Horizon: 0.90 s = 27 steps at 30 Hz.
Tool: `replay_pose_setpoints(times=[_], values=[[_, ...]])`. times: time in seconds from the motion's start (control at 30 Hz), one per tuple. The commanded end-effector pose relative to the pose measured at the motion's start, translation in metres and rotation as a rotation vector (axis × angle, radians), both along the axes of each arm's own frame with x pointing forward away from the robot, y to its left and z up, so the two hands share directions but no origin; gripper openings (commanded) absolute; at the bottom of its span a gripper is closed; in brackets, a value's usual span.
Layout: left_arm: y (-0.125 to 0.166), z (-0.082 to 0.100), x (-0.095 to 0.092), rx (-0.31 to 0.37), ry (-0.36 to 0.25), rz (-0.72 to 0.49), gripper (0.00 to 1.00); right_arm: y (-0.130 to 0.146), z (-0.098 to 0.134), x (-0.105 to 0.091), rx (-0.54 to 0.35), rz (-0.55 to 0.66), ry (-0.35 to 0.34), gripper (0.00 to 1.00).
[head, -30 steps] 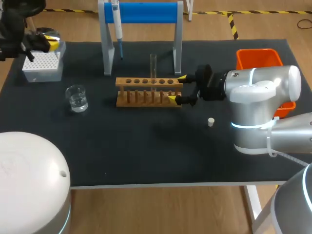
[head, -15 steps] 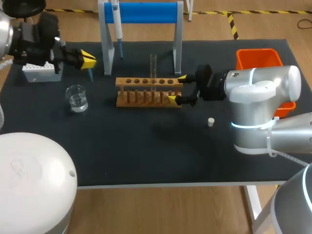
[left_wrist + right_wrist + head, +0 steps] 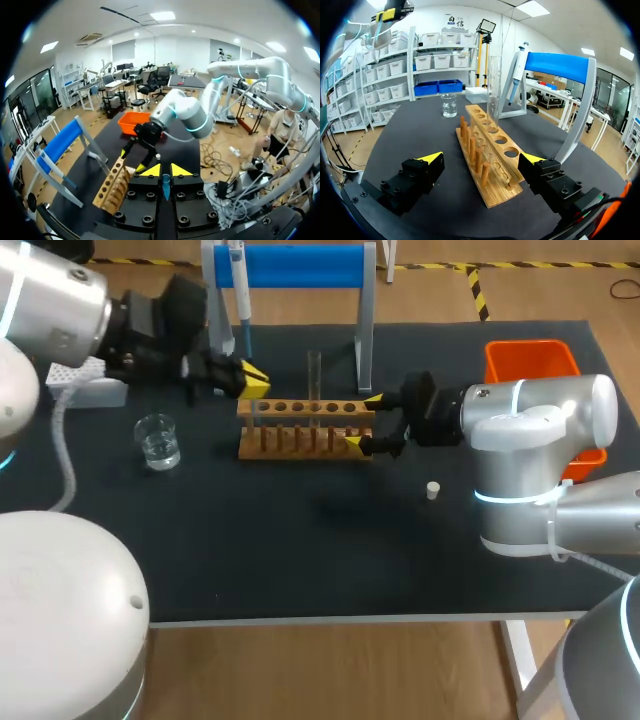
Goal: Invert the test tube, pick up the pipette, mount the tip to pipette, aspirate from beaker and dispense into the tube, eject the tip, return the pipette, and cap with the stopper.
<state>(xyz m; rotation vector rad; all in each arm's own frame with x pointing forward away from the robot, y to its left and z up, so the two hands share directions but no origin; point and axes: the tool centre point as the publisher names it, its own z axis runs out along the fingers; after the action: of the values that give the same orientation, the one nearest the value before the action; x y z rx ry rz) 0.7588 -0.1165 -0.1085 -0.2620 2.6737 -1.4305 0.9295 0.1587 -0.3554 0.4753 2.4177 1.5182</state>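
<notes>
Head view: our left gripper (image 3: pixel 252 380) pinches a blue pipette tip (image 3: pixel 165 186) by one end of the wooden rack (image 3: pixel 300 432). Our right gripper (image 3: pixel 362 421) gapes wide around the other end, with the test tube (image 3: pixel 314 375) upright between them.

Overhead; opposed wrist views; common rack (image 3: pixel 305 430)

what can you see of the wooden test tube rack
Light wooden rack on the table: top board with six round holes, a row of upright pegs, a base board. A clear test tube stands upright in one hole. The open right gripper straddles its right end without touching; the left gripper, shut on a blue pipette tip, hovers by its left end.
</notes>
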Motion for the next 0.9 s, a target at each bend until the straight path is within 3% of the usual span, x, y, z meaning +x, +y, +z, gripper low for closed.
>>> replay_pose_setpoints(times=[0.03,0.4,0.9], values=[[-0.023,-0.009,0.001,-0.007,-0.016,0.003,0.0,-0.001,0.0,0.0,-0.001,0.002,0.001,1.0],[-0.052,-0.009,-0.004,-0.019,-0.039,-0.03,0.0,-0.001,0.0,0.0,-0.001,0.002,0.001,1.0],[-0.056,-0.009,-0.001,-0.024,-0.021,-0.005,0.0,-0.001,0.0,0.0,-0.001,0.002,0.001,1.0]])
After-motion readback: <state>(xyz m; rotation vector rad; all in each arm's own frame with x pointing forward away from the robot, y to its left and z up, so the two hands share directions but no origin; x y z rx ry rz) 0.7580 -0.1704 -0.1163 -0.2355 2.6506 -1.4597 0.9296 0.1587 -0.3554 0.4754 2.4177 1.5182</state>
